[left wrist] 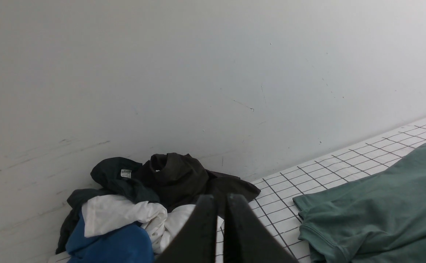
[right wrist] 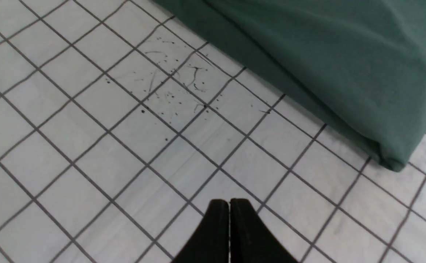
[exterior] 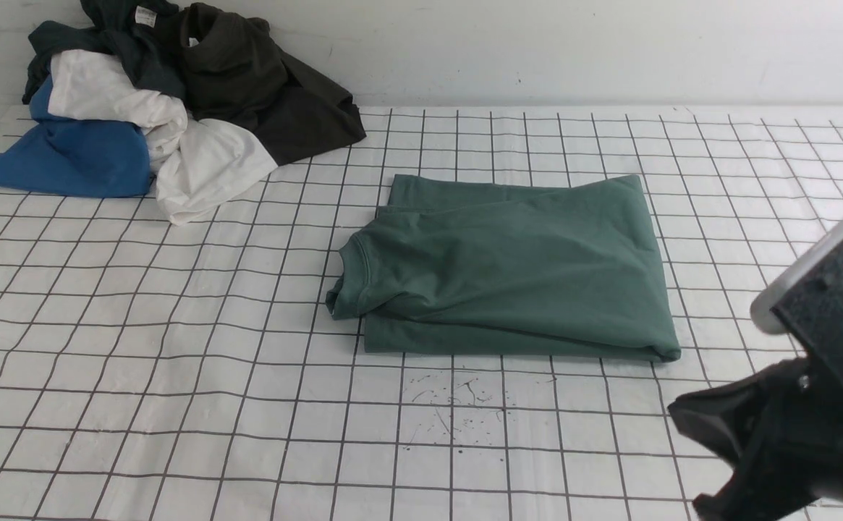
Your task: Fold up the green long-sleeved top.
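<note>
1. Front view: the green long-sleeved top [exterior: 508,268] lay near the middle of the gridded table [exterior: 175,405] as a compact rectangle, collar toward the robot's left, layers stacked and edges roughly squared. A pile of other garments [exterior: 161,101] sat well apart at the far left corner. Only part of the right arm [exterior: 805,405] showed at the near right, clear of the top; the left arm was not in this view.

2. Left wrist view: the left gripper [left wrist: 221,204] had its fingers pressed together on nothing, raised and facing the wall [left wrist: 198,73], with the pile and the top's collar end beyond it.

3. Right wrist view: the right gripper [right wrist: 229,208] was likewise closed and empty, hovering over bare grid just off the top's near corner.

4. Judgement: the folding looked finished or nearly so, with both arms apparently standing off. Any next move would call only for a light tidy of the slightly uneven collar end, or simply parking the arms.
</note>
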Robot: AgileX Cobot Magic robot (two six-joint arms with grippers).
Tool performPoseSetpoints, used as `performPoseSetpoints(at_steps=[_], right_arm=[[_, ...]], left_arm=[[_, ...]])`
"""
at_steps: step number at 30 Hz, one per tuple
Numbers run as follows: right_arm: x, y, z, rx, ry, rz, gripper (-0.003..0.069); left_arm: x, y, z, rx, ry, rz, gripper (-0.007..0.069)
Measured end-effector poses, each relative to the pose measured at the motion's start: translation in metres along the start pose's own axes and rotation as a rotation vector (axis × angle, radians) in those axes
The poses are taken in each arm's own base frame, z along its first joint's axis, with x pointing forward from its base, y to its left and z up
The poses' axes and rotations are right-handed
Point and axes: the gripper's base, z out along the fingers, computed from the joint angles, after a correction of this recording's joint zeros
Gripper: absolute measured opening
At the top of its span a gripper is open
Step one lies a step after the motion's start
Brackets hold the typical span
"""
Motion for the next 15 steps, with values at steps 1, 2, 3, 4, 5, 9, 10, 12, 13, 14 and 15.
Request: performPoseSetpoints(at_steps=[1,2,3,4,5,9,10,12,13,14,15], right_arm=[[0.007,0.001,0.004,-0.006,-0.019,0.019,0.0003],[0.013,0.002,0.007,-0.010,-0.028,0.035,0.0003],[0.017,0.003,0.009,-0.013,-0.043,0.052,0.0003],[0.019,0.004,0.010,-0.015,-0.054,0.066,0.0003],[0.023,0.004,0.011,-0.017,-0.056,0.080,0.0003],[0.029,0.005,0.013,-0.021,-0.041,0.099,0.0003],[0.029,0.005,0.013,-0.022,-0.038,0.099,0.0003],[0.031,0.006,0.013,-0.024,-0.017,0.098,0.0003],[0.032,0.006,0.013,-0.025,-0.007,0.093,0.0003],[0.033,0.005,0.013,-0.023,0.005,0.070,0.0003],[0.034,0.005,0.013,-0.021,0.012,0.051,0.0003]], left_arm=[[0.000,0.000,0.000,0.000,0.000,0.000,0.0015],[0.000,0.000,0.000,0.000,0.000,0.000,0.0015],[0.000,0.000,0.000,0.000,0.000,0.000,0.0015],[0.000,0.000,0.000,0.000,0.000,0.000,0.0015],[0.000,0.000,0.000,0.000,0.000,0.000,0.0015],[0.000,0.000,0.000,0.000,0.000,0.000,0.0015],[0.000,0.000,0.000,0.000,0.000,0.000,0.0015],[0.000,0.000,0.000,0.000,0.000,0.000,0.0015],[0.000,0.000,0.000,0.000,0.000,0.000,0.0015],[0.000,0.000,0.000,0.000,0.000,0.000,0.0015],[0.000,0.000,0.000,0.000,0.001,0.000,0.0015]])
